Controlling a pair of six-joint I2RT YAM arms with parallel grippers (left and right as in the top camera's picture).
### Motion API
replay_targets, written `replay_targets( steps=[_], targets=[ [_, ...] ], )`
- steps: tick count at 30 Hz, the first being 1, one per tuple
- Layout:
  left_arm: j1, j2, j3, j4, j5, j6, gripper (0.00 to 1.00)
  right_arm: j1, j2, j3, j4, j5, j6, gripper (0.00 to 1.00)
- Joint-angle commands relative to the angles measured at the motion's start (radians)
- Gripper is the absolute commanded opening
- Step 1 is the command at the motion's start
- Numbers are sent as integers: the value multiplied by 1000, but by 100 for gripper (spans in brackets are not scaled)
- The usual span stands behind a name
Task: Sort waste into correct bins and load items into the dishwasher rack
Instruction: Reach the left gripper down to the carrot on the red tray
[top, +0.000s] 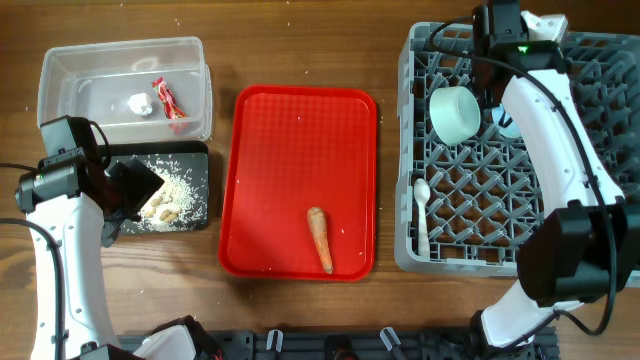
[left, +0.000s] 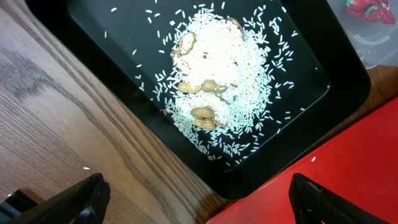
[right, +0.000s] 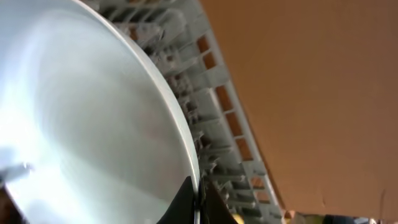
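The grey dishwasher rack (top: 440, 250) fills the right side. A pale green bowl (top: 455, 112) lies on its side in the rack's far left part. My right gripper (right: 198, 202) is shut, and its place in the overhead view is hidden by the arm. A bit of the pale blue bowl (top: 508, 123) shows beside the arm. A white spoon (top: 422, 215) lies in the rack's left edge. The carrot (top: 319, 238) lies on the red tray. My left gripper (left: 205, 205) is open and empty over the black tray's (left: 348, 81) near corner, where rice and scraps (left: 217, 81) lie.
The clear tub (top: 120, 60) at the back left holds the white scrap (top: 139, 103) and red wrapper (top: 165, 98). The black tray (top: 195, 185) sits in front of it. The flat red serving tray (top: 300, 150) lies in the middle. The plate and yellow cup are not seen.
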Motion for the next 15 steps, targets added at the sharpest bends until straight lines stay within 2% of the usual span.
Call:
replay_targets(
  steps=[1,7,9,13,15],
  targets=[
    [4,-10,12,2,9,1,94,8,18,-6,-24,-116,72,4],
    [3,-10,12,2,9,1,94,16,17,-6,-87,-544,62,4],
    [3,-10,12,1,10,1,93,16,14,-6,-112,-617,62,10],
    [-13,-10,12,-10,66,1,92,16,-37,-6,-130,-716,62,13],
    [-52,-10,12,-8,69,1,92,16,-85,-6,-130,-763,60,26]
  ],
)
